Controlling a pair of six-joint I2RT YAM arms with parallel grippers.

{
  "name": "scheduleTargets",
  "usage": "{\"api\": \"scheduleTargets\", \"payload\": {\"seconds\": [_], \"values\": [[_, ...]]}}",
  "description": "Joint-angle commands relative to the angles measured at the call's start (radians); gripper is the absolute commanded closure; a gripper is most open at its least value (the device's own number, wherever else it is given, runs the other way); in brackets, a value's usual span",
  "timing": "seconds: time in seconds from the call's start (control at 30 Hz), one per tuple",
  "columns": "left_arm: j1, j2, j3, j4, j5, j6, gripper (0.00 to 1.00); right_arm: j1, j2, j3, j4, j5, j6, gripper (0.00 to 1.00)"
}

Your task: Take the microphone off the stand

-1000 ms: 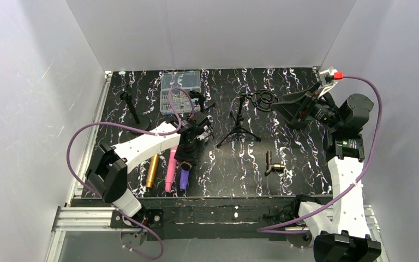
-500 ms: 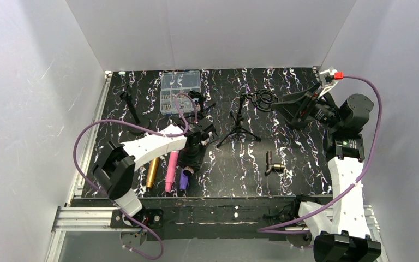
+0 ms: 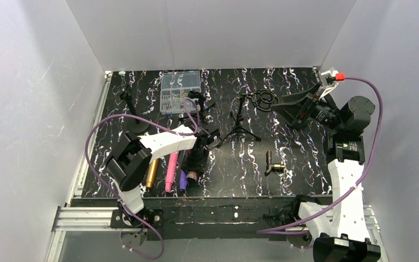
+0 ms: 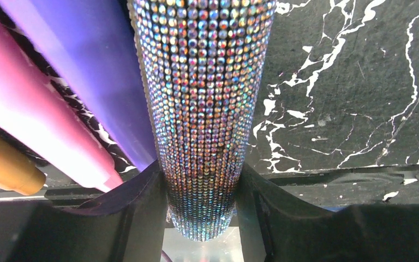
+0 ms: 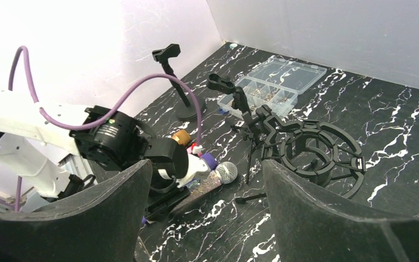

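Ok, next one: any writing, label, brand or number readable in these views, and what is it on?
No text can be read in any view.
Pale label on the right arm: too small to read.
Small mark on the left arm: blurred.
Glittery microphone and clear box: no visible writing.

Bright even light, soft shadows. R wrist cam: wall blown out 10 o'clock, fingers soft-focus.
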Motion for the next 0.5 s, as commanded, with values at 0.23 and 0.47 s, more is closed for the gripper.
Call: {"api": "scheduleTargets", "payload": {"seconds": [0.23, 0.47], "values": [[-0.055, 0.087, 0.059, -0.117, 0.065, -0.059, 1.00, -0.003, -0.036, -0.009, 0.050, -0.037, 0.030, 0.18], [-0.057, 0.103, 0.030, -0.104, 0.082, -0.075, 0.88, -0.003, -0.047, -0.006, 0.042, -0.042, 0.032, 0.18]]}}
